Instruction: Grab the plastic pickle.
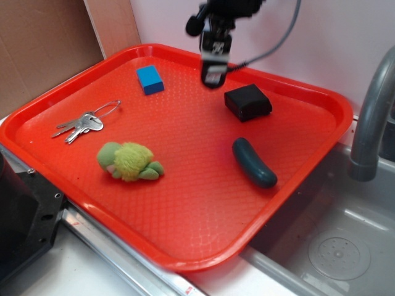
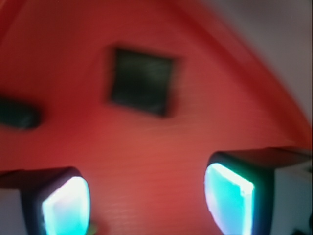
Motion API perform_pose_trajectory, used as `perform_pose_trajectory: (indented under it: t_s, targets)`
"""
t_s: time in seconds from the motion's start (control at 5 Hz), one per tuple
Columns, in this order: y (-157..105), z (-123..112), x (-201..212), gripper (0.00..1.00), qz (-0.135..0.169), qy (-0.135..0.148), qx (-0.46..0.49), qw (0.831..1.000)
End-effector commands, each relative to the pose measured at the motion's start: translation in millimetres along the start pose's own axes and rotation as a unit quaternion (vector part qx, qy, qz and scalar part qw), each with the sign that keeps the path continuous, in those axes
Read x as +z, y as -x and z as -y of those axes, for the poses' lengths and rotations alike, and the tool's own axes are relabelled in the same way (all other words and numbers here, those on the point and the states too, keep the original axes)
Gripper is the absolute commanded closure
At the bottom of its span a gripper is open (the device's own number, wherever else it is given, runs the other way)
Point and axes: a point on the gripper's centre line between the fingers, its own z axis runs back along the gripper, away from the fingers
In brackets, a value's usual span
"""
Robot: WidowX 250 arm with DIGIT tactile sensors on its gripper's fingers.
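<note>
We see a red tray (image 1: 185, 240) filling most of the scene beside a steel sink (image 1: 333, 246), with the arm hanging over the tray's far side. Its gripper (image 1: 213, 79) hovers high above the bare tray floor, just left of the black block (image 1: 247, 102), and in the wrist view its two fingers (image 2: 66, 205) stand spread wide with nothing between them, so we read it as released and empty. The plush toy (image 1: 128, 161) lies near the tray's middle-left, and the plastic pickle (image 1: 253, 162) rests flat toward the right edge, well apart from the gripper and nearer the camera than the block. Smaller still are the blue block (image 1: 150, 79) and the keys (image 1: 83, 123). We judge this the approach step: the next move calls for travelling past the block toward the pickle, turning the jaws across its narrow width, then descending.
</note>
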Motion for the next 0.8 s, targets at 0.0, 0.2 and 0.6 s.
perform_pose_trajectory:
  t_s: [0.0, 0.2, 0.6]
  targets:
    - [10.8, 86.4, 9.7, 0.0, 0.063, -0.026, -0.161, 0.985]
    - [9.3, 83.2, 10.7, 0.0, 0.069, -0.034, -0.146, 0.986]
    - [9.3, 83.2, 10.7, 0.0, 0.069, -0.034, -0.146, 0.986]
